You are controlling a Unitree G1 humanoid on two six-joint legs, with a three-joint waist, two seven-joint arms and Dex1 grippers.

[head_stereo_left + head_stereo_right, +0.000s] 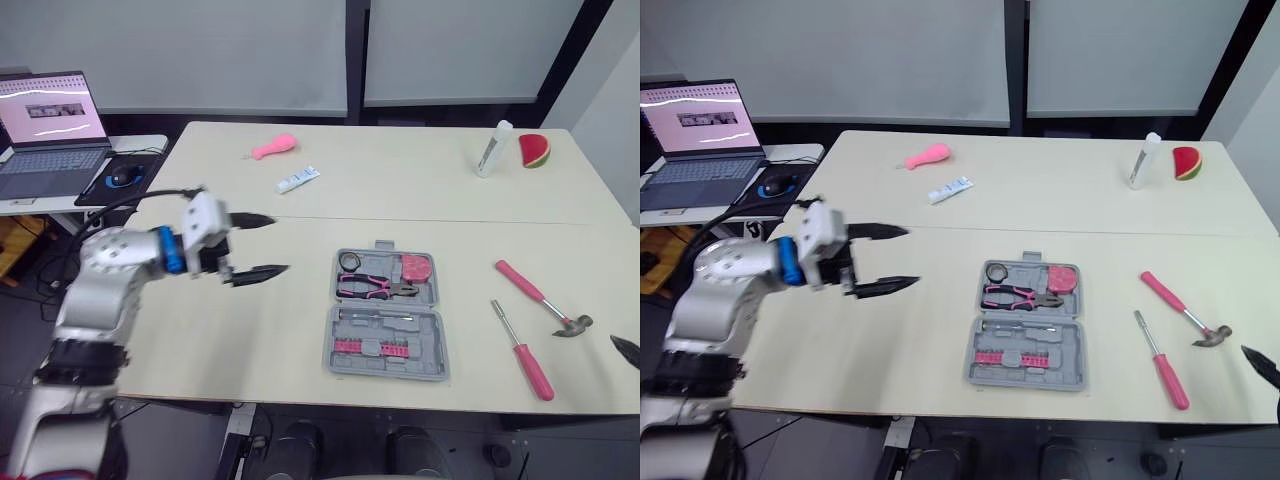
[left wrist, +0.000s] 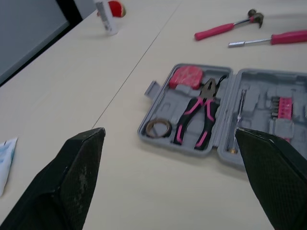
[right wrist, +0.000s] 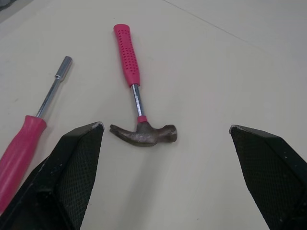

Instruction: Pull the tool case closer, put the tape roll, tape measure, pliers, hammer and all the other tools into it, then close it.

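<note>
Task is sitting roughly midway. The tool case (image 1: 385, 316) is lying open and flat on the worktop (image 1: 250, 340), in the middle and near the front edge, so the pull-closer step is looking done.

Far half of the case is holding the tape roll (image 1: 347, 261), the pliers (image 1: 375, 288) and the red tape measure (image 1: 415, 268), each in its own moulded slot. Near half is carrying a row of pink bits (image 1: 362, 347) and a thin metal shaft (image 1: 378, 316) along the hinge side; what that shaft is, I cannot tell.

The hammer (image 1: 540, 297) and the pink-handled screwdriver (image 1: 525, 352) are lying outside on the worktop, to the right of the case, near each other but not touching. Both are waiting to go in, and the lid is waiting to be shut.

Left jaws are hanging wide apart above the worktop, left of the case, gripping nothing. Right jaws are spread wide too, empty, hovering well above the worktop to the right of the hammer head, so the hammer is probably going next.

A pink toy (image 1: 275, 147), a tube (image 1: 298, 180), a bottle (image 1: 494, 148) and a watermelon slice (image 1: 535, 151) are sitting at the far side, not part of the job.
</note>
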